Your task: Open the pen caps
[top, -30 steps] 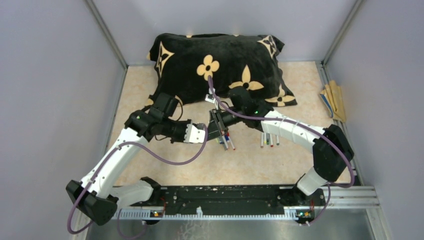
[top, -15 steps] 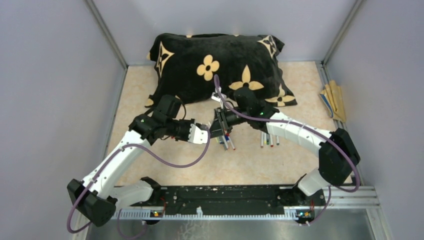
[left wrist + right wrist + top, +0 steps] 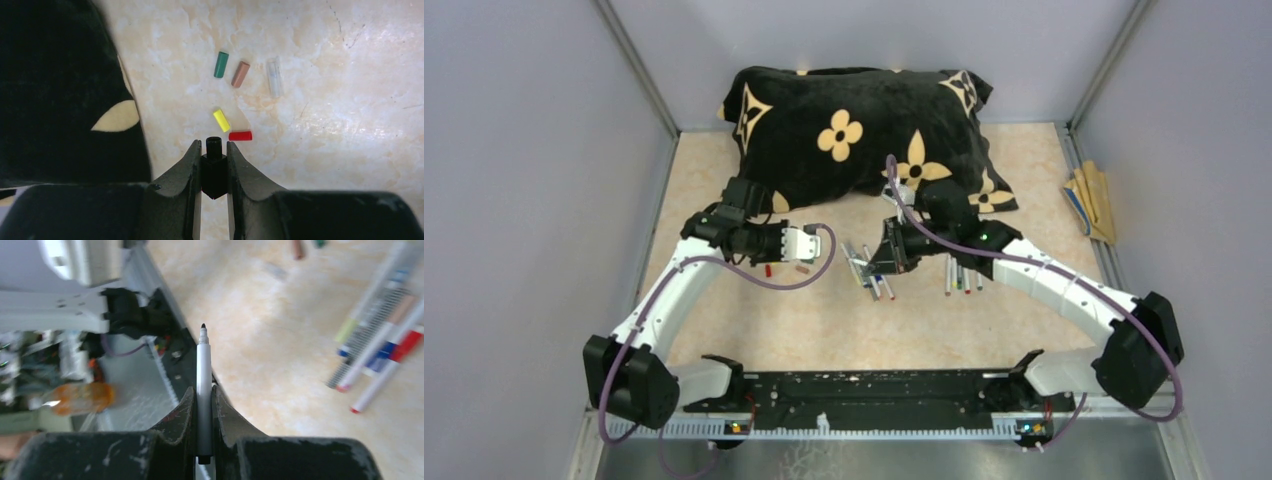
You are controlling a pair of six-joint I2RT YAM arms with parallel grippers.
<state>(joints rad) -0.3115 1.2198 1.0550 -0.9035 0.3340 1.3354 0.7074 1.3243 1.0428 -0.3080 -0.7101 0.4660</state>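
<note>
Jaws of our left gripper (image 3: 214, 150) pinch a black cap (image 3: 214, 172), poised over the loose caps (image 3: 221, 120) beside the pillow (image 3: 60, 90); our right gripper (image 3: 202, 392) clamps the uncapped pen (image 3: 202, 355). We judge a careless release could send the cap rolling under the pillow, or scatter the others.

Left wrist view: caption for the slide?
Left tool grips a black cap; green cap, brown cap, clear cap, yellow cap and red cap lie loose on the table.
</note>
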